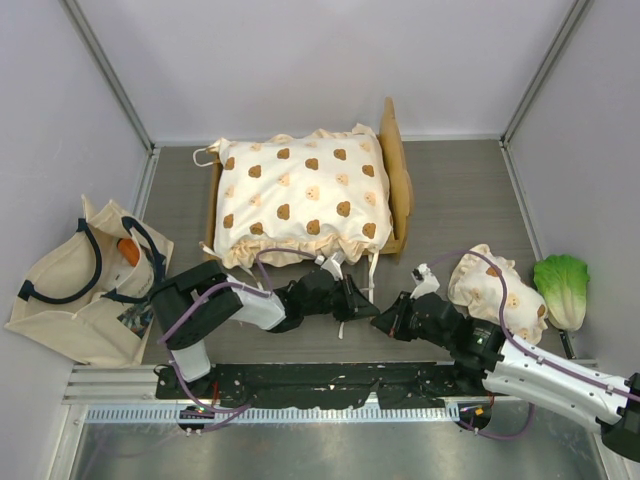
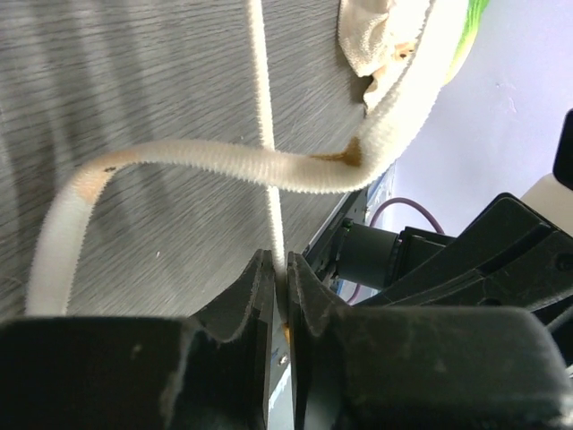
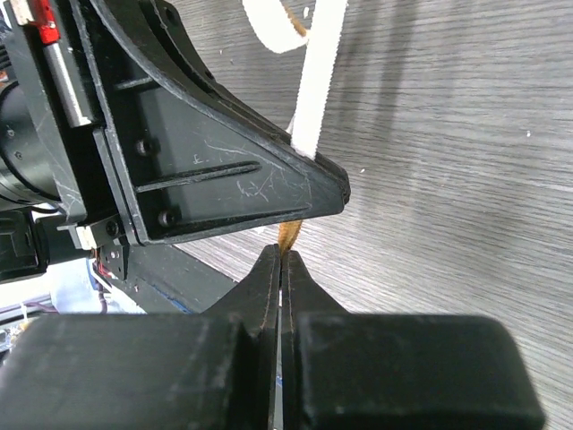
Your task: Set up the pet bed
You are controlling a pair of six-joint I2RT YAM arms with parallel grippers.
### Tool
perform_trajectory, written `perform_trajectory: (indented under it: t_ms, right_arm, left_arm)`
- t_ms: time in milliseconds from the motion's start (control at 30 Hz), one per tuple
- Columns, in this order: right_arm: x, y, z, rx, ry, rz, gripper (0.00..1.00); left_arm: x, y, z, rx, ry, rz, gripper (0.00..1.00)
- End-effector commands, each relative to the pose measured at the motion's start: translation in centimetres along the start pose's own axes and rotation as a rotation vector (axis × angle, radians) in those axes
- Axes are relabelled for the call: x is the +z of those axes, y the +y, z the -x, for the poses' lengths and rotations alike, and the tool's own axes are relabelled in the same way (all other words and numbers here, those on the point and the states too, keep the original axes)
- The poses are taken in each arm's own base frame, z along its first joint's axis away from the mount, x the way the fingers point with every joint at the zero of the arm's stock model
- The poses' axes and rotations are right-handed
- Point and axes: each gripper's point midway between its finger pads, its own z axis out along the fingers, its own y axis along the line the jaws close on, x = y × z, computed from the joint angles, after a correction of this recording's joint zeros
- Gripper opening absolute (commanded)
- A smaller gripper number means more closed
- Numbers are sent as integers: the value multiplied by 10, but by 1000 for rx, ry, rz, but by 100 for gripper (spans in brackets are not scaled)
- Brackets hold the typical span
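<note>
The left gripper [image 2: 278,269] is closing on a ribbed cream tie [image 2: 261,98]; the right gripper [image 3: 280,258] clamps a brown-tipped tie end [image 3: 287,235]. A bear-print cushion [image 1: 300,195] fills the wooden pet bed [image 1: 397,170].

The grey wood-grain table [image 1: 460,190] carries the bed [image 1: 397,175] at its far middle. A tote bag [image 1: 60,300] slumps over the left edge. A pillow [image 1: 495,285] lies near right, just beside a lettuce toy [image 1: 562,285]. A cream tie [image 1: 373,268] trails from the bed onto the surface.

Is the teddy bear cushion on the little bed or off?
On. The cream bear-print cushion lies spread over the light-wood bed frame.
</note>
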Motion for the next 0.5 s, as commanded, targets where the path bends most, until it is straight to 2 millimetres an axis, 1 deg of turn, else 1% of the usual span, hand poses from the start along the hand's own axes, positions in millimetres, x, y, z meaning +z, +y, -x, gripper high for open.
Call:
perform_trajectory:
  t_ms: [0,67,133,167,200,233,267,300,333,400,433,467]
  right_arm:
    - [-3,14,-6,-9,40,53,1]
    - [-3,13,-5,-9,36,47,1]
    - [-3,11,-1,-8,18,32,1]
    - [-4,7,-1,-10,14,10,1]
    - [-5,5,2,-14,3,-1,8]
    - [-9,10,9,-14,-21,1,14]
    - [-11,3,17,-19,-59,-38,19]
    - [-15,5,24,-30,-88,-39,27]
    - [-21,13,35,-30,-131,-21,30]
    - [-26,13,53,-51,-207,-44,35]
    - [-31,19,61,-53,-235,-42,36]
    - [-31,18,65,-57,-249,-61,37]
  left_arm:
    - [3,-21,10,13,-31,-73,11]
    - [2,-20,12,9,-35,-71,10]
    - [1,-19,12,12,-38,-70,6]
    - [1,-19,12,14,-36,-68,4]
    - [1,-16,11,15,-30,-59,0]
    - [2,-17,10,17,-25,-57,0]
    - [1,-16,8,19,-13,-57,0]
    - [0,-16,9,20,-14,-60,0]
    - [-1,-13,8,20,-14,-52,0]
    - [-4,-13,9,34,-18,-46,0]
    - [-4,-13,9,38,-17,-42,0]
    - [-5,-11,9,41,-17,-36,0]
